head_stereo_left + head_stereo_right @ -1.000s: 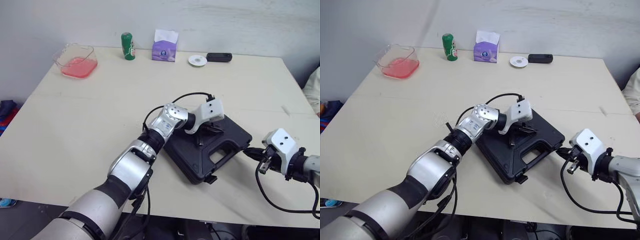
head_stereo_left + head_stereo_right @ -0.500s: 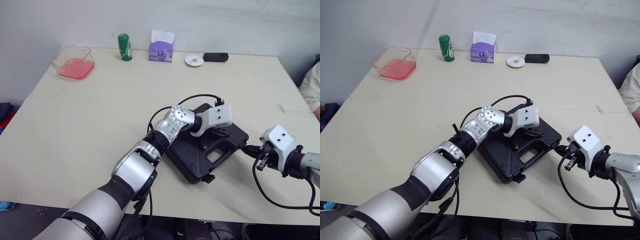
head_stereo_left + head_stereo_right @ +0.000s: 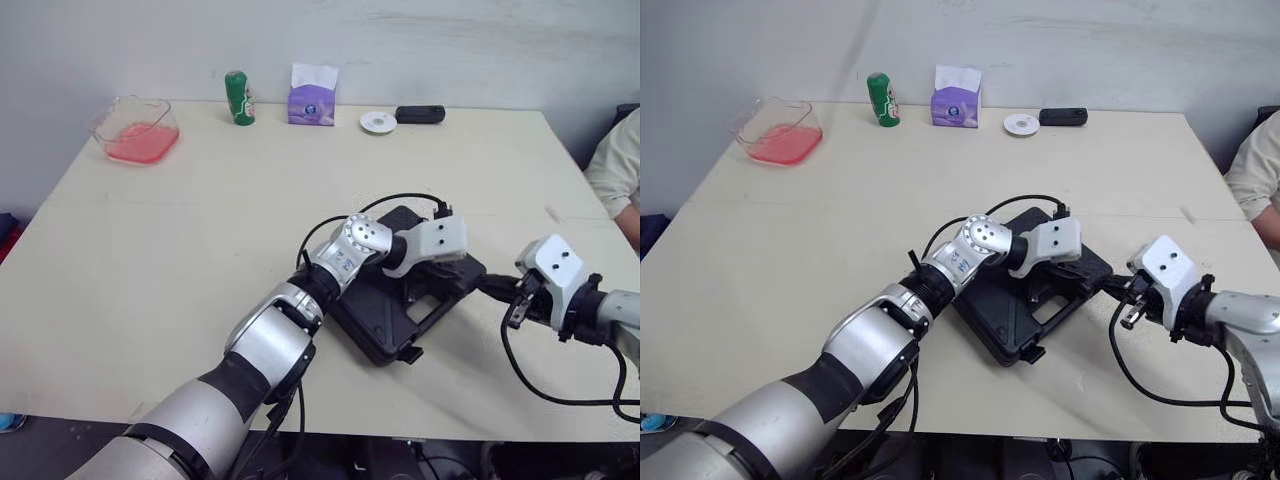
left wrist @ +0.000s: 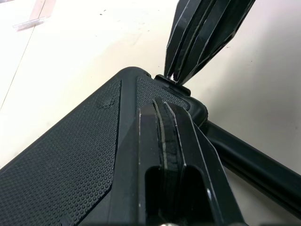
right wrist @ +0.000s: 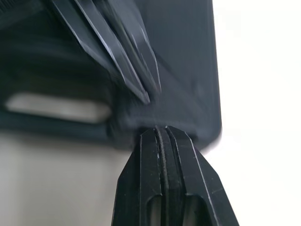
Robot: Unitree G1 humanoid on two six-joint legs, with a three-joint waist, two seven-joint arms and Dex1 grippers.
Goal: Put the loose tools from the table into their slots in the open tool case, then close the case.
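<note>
Two eye views show the black case (image 3: 380, 320) lying shut on the table (image 3: 150, 260), right of the middle and close to the front edge. Wide bare tabletop lies to its left and behind it. Along the far edge stand a pink tub (image 3: 135, 130), a green can (image 3: 238, 97), a tissue box (image 3: 311, 94), a white disc (image 3: 378, 122) and a black device (image 3: 420, 114), all well apart from the case. A person's sleeve (image 3: 615, 165) shows at the table's right side. The right gripper (image 3: 490, 287) meets the case's right corner, with free table in front of it.

On the left wrist view, the left gripper (image 4: 164, 106) has its fingers pressed together with nothing between them, lying on the lid near the corner. The right gripper's tips touch that same corner from outside.

On the right wrist view, the right gripper also has its fingers closed together and empty, its tip against the case edge.

Compared with a second ago, the camera has shifted. Measured against the case, the left gripper has moved along the lid from the back edge towards the handle side, and the case stays shut.
</note>
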